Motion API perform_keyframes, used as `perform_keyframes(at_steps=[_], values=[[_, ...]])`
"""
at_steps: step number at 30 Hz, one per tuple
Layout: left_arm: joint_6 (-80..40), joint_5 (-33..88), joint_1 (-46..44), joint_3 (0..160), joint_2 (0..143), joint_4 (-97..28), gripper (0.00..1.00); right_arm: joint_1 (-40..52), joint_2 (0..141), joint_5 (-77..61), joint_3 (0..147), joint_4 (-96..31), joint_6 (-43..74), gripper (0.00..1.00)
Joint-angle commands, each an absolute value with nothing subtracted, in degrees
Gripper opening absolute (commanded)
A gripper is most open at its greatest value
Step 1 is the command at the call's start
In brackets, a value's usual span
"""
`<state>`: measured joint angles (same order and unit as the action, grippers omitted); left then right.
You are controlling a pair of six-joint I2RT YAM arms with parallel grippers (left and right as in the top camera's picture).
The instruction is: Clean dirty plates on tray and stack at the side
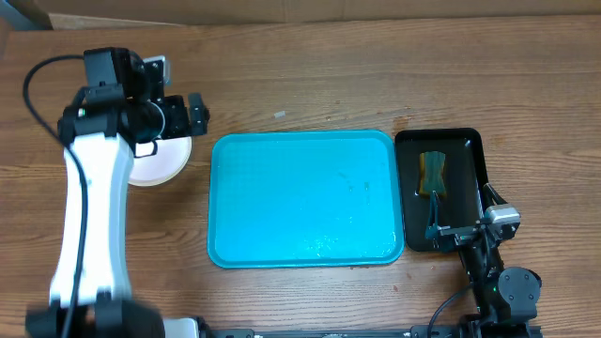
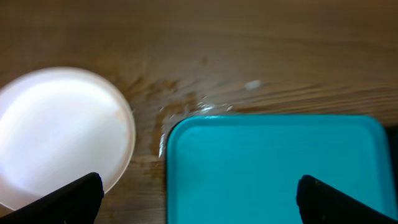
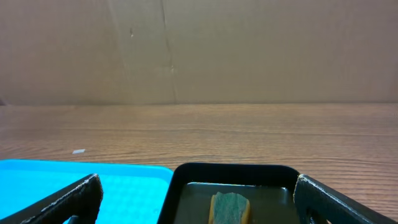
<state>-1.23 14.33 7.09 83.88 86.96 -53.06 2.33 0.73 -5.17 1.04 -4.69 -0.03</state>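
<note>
The turquoise tray (image 1: 305,199) lies in the middle of the table with nothing on it; it also shows in the left wrist view (image 2: 273,168) and the right wrist view (image 3: 81,174). A white plate (image 1: 161,161) sits on the wood just left of the tray, partly under my left arm, and shows in the left wrist view (image 2: 59,134); whether it is a stack I cannot tell. My left gripper (image 2: 199,199) is open and empty above the gap between plate and tray. My right gripper (image 3: 196,199) is open and empty over the black tray's near end.
A small black tray (image 1: 441,188) right of the turquoise one holds a yellow-green sponge (image 1: 432,172), also seen in the right wrist view (image 3: 230,208). A cardboard wall (image 3: 199,50) stands behind the table.
</note>
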Motion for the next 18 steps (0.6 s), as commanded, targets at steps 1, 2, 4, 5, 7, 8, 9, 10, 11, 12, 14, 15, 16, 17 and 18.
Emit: perform_keyframes(at_steps=[1,2,4,5,7,8,9,10,11,12,14,15,16,17,18], values=[[0.0,14.4,5.3,84.0,78.0,-53.1,1.00,2.2,0.2,-5.5,0.4,-4.4,-0.3,1.00],[0.0,14.4,5.1,84.0,75.9,-53.1,1.00,2.2,0.2,-5.5,0.4,-4.4,-0.3,1.00],[0.0,14.4,5.2,83.9,72.5,-53.1,1.00,2.2,0.2,-5.5,0.4,-4.4,-0.3,1.00],[0.0,14.4,5.2,83.5,70.7,-53.1,1.00,2.2,0.2,-5.5,0.4,-4.4,-0.3,1.00],[0.0,14.4,5.2,82.3,67.2,-53.1,1.00,2.2,0.2,-5.5,0.4,-4.4,-0.3,1.00],[0.0,14.4,5.2,81.4,65.5,-53.1,1.00,2.2,0.2,-5.5,0.4,-4.4,-0.3,1.00],[0.0,14.4,5.2,80.2,63.7,-53.1,1.00,2.2,0.2,-5.5,0.4,-4.4,-0.3,1.00],[0.0,14.4,5.2,78.6,61.7,-53.1,1.00,2.2,0.2,-5.5,0.4,-4.4,-0.3,1.00],[0.0,14.4,5.2,76.5,59.7,-53.1,1.00,2.2,0.2,-5.5,0.4,-4.4,-0.3,1.00],[0.0,14.4,5.2,74.3,57.8,-53.1,1.00,2.2,0.2,-5.5,0.4,-4.4,-0.3,1.00],[0.7,13.3,5.2,69.9,54.0,-52.4,1.00,2.2,0.2,-5.5,0.4,-4.4,-0.3,1.00],[0.7,12.0,5.2,67.7,52.1,-51.8,1.00,2.2,0.2,-5.5,0.4,-4.4,-0.3,1.00],[0.7,11.0,5.2,65.1,49.9,-51.2,1.00,2.2,0.2,-5.5,0.4,-4.4,-0.3,1.00],[0.7,10.3,5.2,62.2,47.5,-50.3,1.00,2.2,0.2,-5.5,0.4,-4.4,-0.3,1.00],[0.7,9.8,5.2,59.3,45.1,-48.9,1.00,2.2,0.2,-5.5,0.4,-4.4,-0.3,1.00]])
